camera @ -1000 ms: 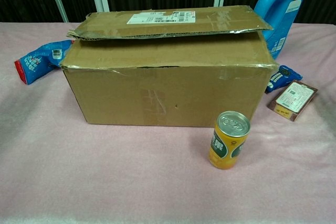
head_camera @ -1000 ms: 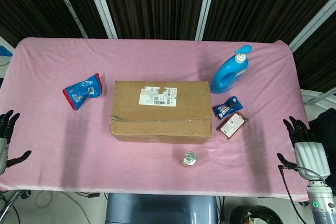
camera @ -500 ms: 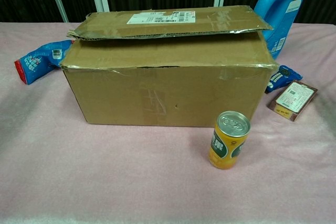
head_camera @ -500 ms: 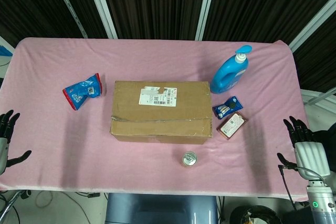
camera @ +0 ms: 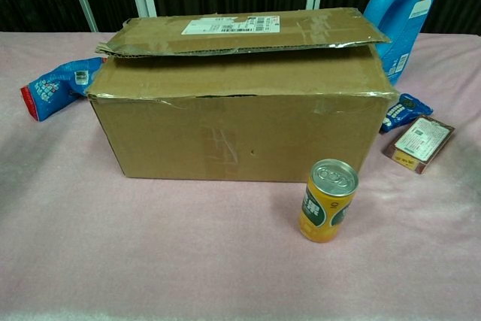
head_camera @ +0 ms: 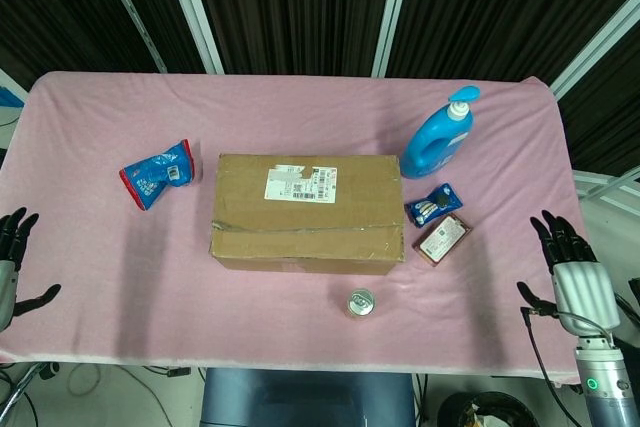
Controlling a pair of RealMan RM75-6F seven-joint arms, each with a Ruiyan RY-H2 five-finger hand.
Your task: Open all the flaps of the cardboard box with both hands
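The brown cardboard box sits mid-table with its flaps folded down; a white shipping label is on the far flap. In the chest view the cardboard box shows its far top flap lifted slightly above the near one. My left hand hangs at the table's left front edge, fingers spread, holding nothing. At the right front edge my right hand is also spread and empty. Both hands are far from the box and absent from the chest view.
A blue detergent bottle stands behind the box's right end. A small blue packet and a brown carton lie to the right. A yellow can stands in front. A blue snack bag lies left.
My right hand has shifted slightly up and left towards the table. The box and my left hand have not moved.
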